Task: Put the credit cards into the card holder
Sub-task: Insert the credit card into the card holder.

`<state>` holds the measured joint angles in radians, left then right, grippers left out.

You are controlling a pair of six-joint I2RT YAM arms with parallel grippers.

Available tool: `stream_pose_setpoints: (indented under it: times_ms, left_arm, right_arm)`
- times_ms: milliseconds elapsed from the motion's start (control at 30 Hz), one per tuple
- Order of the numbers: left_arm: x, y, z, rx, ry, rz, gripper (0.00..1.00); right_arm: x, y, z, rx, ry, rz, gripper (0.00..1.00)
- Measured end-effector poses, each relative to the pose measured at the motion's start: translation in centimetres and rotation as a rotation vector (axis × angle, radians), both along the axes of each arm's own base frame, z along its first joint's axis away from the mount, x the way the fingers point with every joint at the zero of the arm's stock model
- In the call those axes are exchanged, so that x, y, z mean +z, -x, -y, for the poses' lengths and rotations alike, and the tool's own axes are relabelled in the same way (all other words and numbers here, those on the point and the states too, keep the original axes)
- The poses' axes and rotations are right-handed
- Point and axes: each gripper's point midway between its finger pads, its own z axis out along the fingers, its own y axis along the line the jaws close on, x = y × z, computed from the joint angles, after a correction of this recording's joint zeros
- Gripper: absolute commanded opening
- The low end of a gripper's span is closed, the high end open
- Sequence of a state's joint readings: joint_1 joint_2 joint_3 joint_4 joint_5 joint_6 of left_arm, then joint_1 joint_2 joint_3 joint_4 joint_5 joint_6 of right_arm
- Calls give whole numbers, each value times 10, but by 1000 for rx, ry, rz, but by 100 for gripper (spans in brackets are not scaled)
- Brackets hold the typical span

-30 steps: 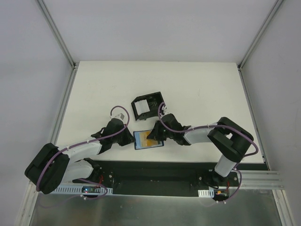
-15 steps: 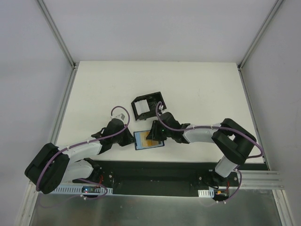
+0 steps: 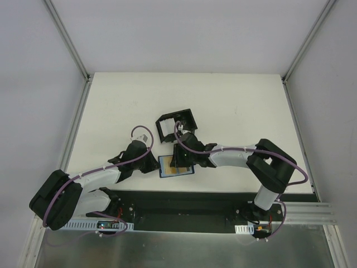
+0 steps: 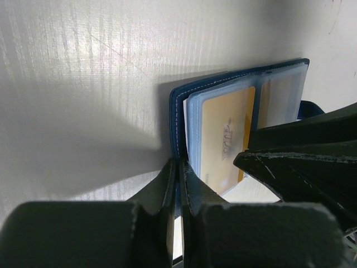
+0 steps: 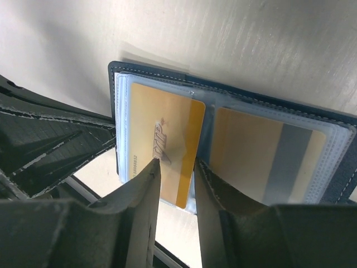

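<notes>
Dark blue folding card holder [image 3: 177, 167] lies open near middle of white surface's [image 3: 234, 100] near edge. Left pincer [image 4: 178, 164] clamped together on holder's left cover edge. Right pincer [image 5: 175, 164] fingers apart, tips down over gold plastic card [image 5: 162, 139] in left clear sleeve; contact with card unclear. Second gold card with grey stripe [image 5: 251, 151] sits in right sleeve. Black open-topped plastic box [image 3: 173, 115] just behind holder, toward far edge.

One card holder [image 5: 209, 128] lies under the right gripper [image 5: 177, 162], with two gold credit cards [image 5: 162, 137] in its sleeves. One black box [image 3: 165, 119] stands just beyond that gripper.
</notes>
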<state>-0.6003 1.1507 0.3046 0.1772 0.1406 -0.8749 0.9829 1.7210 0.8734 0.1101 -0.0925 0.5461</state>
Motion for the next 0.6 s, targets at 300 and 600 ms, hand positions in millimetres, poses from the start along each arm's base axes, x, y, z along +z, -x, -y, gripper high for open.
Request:
stream_pose_setpoints:
  times_ms: [300, 600]
  left_arm:
    - [0, 0, 0, -2, -1, 2, 0]
    - [0, 0, 0, -4, -2, 3, 0]
  right_arm:
    - [-3, 2, 4, 32, 65, 32, 16]
    - [-1, 4, 2, 92, 91, 79, 31]
